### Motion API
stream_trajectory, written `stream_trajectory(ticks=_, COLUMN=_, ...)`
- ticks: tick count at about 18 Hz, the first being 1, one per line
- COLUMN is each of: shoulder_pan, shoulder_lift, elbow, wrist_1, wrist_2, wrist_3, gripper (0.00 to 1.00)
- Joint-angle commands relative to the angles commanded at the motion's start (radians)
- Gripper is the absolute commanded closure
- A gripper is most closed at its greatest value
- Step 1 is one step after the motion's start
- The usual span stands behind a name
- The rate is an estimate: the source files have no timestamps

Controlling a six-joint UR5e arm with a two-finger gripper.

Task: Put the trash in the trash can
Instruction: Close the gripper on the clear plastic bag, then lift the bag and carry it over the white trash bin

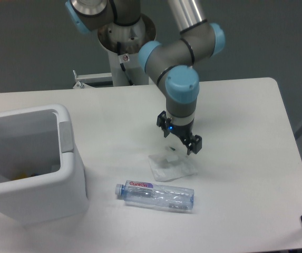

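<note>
The gripper (178,139) hangs just above the packet (172,166), fingers apart and holding nothing. The step in hand looks like the approach to grasp; next it probably must lower and close on the packet, which lies just behind the bottle (156,195).

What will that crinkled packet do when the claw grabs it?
The packet looks thin, translucent and wrinkled, so it will probably flop and crumple rather than hold its shape. It also seems very light and may slide on the smooth table if nudged. The open gripper hovers just above it.
</note>
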Motion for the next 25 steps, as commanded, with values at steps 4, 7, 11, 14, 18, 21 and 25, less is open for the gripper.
stream_trajectory(ticks=4, shoulder_pan=-0.014, shoulder_lift=-0.012, elbow=0.012, wrist_1=0.000, wrist_2=0.002, wrist_3=-0.071, gripper=0.61)
stream_trajectory(ticks=7, shoulder_pan=-0.014, shoulder_lift=-0.011, elbow=0.011, wrist_1=-0.002, wrist_2=0.002, wrist_3=-0.085, gripper=0.87)
stream_trajectory(ticks=11, shoulder_pan=-0.014, shoulder_lift=-0.011, elbow=0.012, wrist_1=-0.003, wrist_2=0.002, wrist_3=-0.083, gripper=1.00)
stream_trajectory(ticks=14, shoulder_pan=-0.014, shoulder_lift=-0.008, elbow=0.012, wrist_1=-0.006, wrist_2=0.003, wrist_3=-0.082, gripper=1.00)
stream_trajectory(ticks=18, shoulder_pan=-0.014, shoulder_lift=-0.003, elbow=0.015, wrist_1=-0.008, wrist_2=-0.002, wrist_3=-0.080, gripper=1.00)
stream_trajectory(ticks=21, shoulder_pan=-0.009, shoulder_lift=0.005, elbow=0.017, wrist_1=-0.006, wrist_2=-0.006, wrist_3=-0.080, gripper=1.00)
stream_trajectory(ticks=25, shoulder_pan=-0.002, shoulder_lift=0.032, elbow=0.015, wrist_1=-0.015, wrist_2=-0.012, wrist_3=-0.086, gripper=1.00)
